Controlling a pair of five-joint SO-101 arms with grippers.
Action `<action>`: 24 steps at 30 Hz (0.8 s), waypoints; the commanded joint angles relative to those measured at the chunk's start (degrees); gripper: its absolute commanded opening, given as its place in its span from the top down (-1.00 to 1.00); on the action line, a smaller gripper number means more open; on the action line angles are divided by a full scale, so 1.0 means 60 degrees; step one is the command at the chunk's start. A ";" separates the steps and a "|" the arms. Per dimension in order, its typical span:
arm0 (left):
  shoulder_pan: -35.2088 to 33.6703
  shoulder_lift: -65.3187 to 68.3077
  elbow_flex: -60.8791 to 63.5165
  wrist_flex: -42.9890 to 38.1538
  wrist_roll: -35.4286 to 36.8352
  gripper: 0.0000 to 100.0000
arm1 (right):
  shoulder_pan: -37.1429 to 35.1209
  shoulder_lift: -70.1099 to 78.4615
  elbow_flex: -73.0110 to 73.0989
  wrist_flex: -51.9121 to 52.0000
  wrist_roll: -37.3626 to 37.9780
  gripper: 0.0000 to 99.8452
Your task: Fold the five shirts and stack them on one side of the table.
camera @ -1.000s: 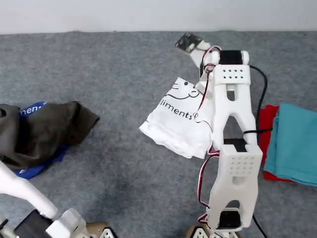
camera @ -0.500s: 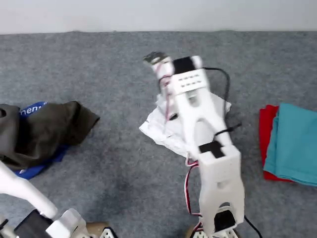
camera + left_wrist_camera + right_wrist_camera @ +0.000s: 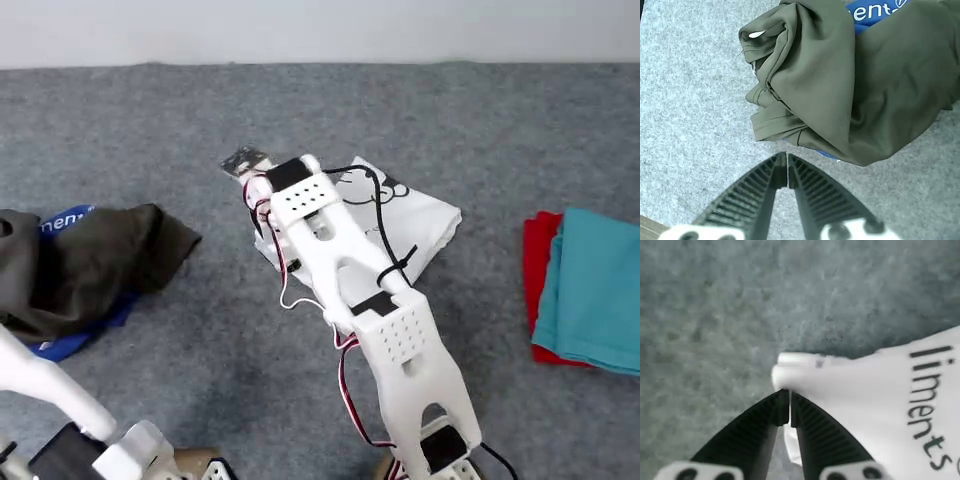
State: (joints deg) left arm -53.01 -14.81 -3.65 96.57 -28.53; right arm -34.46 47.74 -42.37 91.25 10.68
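**Five shirts on the tabletop: two stacked, two heaped, one in a pincer**

Five shirts lie on the grey tabletop point(image 3: 200, 120), and two arms stand at its near edge.

The white shirt point(image 3: 425, 215), printed with black lettering and a line drawing, lies folded flat near the middle. The right arm point(image 3: 400, 340) stretches across it. The right pincer point(image 3: 789, 392) has its jaws drawn together on a rolled edge of this shirt, and a sliver of white cloth shows between the tips. The rest of the shirt spreads away to one side over the grey surface.

At the right edge are two folded shirts, one on the other. The teal shirt point(image 3: 595, 290) is on top, and the red shirt point(image 3: 540, 260) shows beneath it along one side.

At the left edge are two unfolded shirts in a heap. The olive shirt point(image 3: 840, 85) is bunched on top. The blue shirt point(image 3: 875, 10), with white lettering, peeks out from under it at two places.

The left pincer point(image 3: 787, 170) hangs above bare tabletop just beside the olive shirt's hem. Its ribbed jaws are pressed together with nothing between them. The left arm point(image 3: 45, 385) sits at the near left corner, next to the heap.
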 commanded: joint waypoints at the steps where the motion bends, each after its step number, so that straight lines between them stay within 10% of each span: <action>1: 0.0073 -0.0249 -0.0037 -0.0176 0.0015 0.97 | -0.0007 -0.1062 -0.1084 0.0711 -0.0103 0.98; 24: 0.0073 -0.0249 -0.0037 -0.0132 -0.0322 0.97 | 0.6249 0.0022 -0.1524 0.0168 -0.0747 0.98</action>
State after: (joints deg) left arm -53.01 -14.81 -3.65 96.57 -29.93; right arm 0.18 45.01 -49.76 94.51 6.73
